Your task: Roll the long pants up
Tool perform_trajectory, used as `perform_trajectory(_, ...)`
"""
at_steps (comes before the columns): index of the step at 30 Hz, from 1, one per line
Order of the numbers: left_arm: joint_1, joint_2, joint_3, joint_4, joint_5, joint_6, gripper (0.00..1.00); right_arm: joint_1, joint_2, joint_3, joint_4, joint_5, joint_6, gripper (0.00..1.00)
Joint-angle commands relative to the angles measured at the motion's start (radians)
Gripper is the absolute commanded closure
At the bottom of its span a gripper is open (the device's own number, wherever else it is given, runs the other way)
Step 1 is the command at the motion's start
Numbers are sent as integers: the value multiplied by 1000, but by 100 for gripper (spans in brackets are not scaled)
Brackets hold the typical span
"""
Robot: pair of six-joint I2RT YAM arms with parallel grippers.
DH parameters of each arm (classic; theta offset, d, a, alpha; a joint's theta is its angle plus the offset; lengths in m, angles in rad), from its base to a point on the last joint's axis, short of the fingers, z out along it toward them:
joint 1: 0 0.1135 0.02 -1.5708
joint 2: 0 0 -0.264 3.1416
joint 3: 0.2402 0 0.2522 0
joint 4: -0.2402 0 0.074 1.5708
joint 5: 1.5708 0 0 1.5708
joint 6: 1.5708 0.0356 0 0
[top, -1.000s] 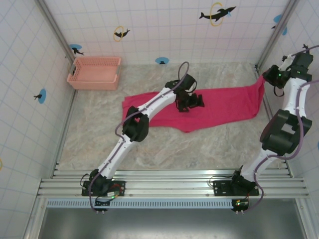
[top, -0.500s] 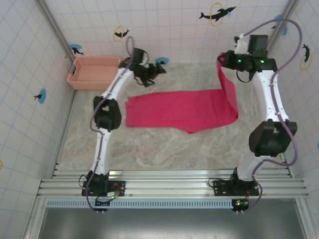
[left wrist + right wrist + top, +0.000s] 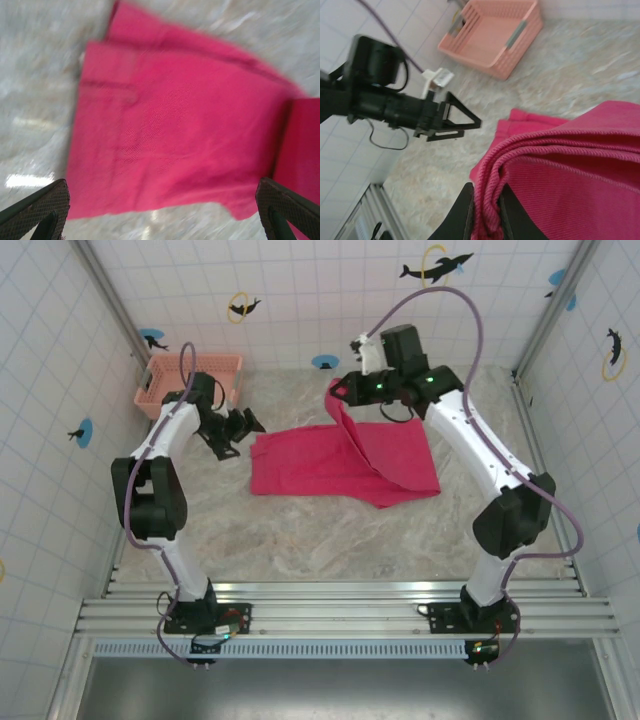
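The long pants (image 3: 310, 465) are bright magenta cloth lying flat across the middle of the table. Their right end is lifted and carried over toward the left. My right gripper (image 3: 338, 392) hangs above the cloth's middle, shut on that raised hem; in the right wrist view the fingers (image 3: 465, 215) pinch the thick folded hem of the pants (image 3: 570, 170). Just left of the pants' left edge my left gripper (image 3: 243, 426) stands open and holds nothing. Its wrist view looks down on the flat pants (image 3: 175, 130), with the left gripper (image 3: 161, 200) spread wide over the near edge.
A pale salmon lattice basket (image 3: 160, 390) stands at the back left corner, partly behind the left arm, and the basket (image 3: 490, 32) looks empty in the right wrist view. Tiled walls close in the left, back and right. Bare marble-patterned table (image 3: 330, 540) lies in front of the pants.
My right gripper has swept left from the right wall, folding the pants' right end over the middle. My left gripper rose and moved left to beside the pants' left edge.
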Motion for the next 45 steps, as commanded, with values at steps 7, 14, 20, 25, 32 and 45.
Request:
perform_trajectory(7, 12, 35, 91, -154, -33, 144, 2, 195, 222, 58, 81, -30, 30, 93)
perform_trajectory(14, 44, 57, 171, -237, -92, 191, 2, 238, 420, 201, 94, -72, 54, 76)
perform_trajectory(20, 51, 70, 159, -252, -82, 218, 3, 250, 597, 444, -3, -127, 62, 64)
perform_trajectory(25, 51, 71, 117, -240, -63, 231, 2, 244, 592, 470, -22, -130, 65, 61)
perform_trajectory(32, 33, 38, 18, -188, -64, 256, 2, 117, 409, 262, -62, -39, 1, 60)
perform_trajectory(45, -227, 149, 222, -286, -189, 271, 2, -405, 75, -182, -286, 158, -277, 51)
